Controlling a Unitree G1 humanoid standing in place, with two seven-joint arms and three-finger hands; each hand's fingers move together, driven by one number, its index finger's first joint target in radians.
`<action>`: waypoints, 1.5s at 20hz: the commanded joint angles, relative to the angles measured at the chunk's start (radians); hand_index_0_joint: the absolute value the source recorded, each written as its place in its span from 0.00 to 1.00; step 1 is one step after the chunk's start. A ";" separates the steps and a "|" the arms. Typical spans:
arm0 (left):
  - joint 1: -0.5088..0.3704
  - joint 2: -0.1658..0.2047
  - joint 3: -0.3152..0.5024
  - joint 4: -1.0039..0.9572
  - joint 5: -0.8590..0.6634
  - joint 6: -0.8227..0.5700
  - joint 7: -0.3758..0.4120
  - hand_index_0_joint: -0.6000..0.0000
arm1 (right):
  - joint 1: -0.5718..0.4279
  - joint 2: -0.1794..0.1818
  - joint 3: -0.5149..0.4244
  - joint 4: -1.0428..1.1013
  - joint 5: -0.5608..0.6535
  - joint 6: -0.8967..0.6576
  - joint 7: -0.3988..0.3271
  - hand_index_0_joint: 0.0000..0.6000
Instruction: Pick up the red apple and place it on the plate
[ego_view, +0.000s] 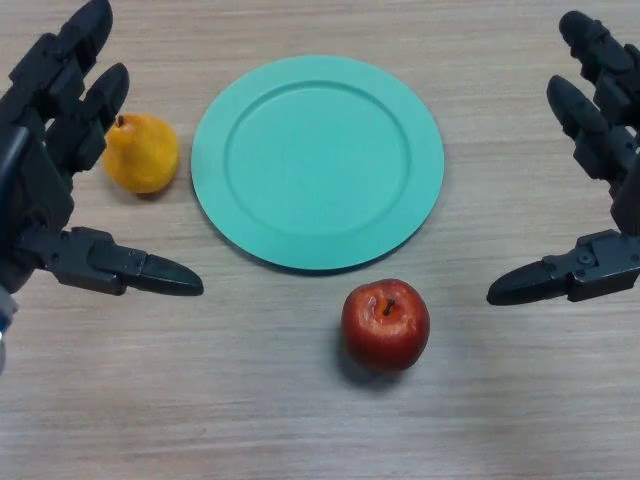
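Looking down on our pale wood-grain table (150, 400), we log red apple (385, 325) just below teal plate (317, 240), yellow pear (142, 153) left, left hand (45, 190) and right hand (610, 200) spread wide, holding nothing.

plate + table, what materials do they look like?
Plate: probably plastic or melamine; uniform teal, smooth, matte with a soft sheen, moulded raised rim. Table: wood-grain surface, likely laminate rather than solid wood; pale streaked grain, flat, low gloss. I cannot confirm either from looks alone.
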 joint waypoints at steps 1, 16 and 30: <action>-0.034 0.060 0.099 -0.064 -0.040 -0.076 0.019 1.00 | -0.036 -0.019 -0.046 -0.044 -0.018 -0.158 -0.019 0.00; -0.024 0.045 0.064 0.078 0.102 -0.265 0.017 1.00 | 0.064 0.020 0.014 -0.017 -0.160 -0.168 0.063 0.00; 0.013 0.029 0.063 0.083 0.152 -0.280 -0.013 1.00 | 0.183 0.111 0.279 0.437 -0.346 -0.524 -0.049 0.25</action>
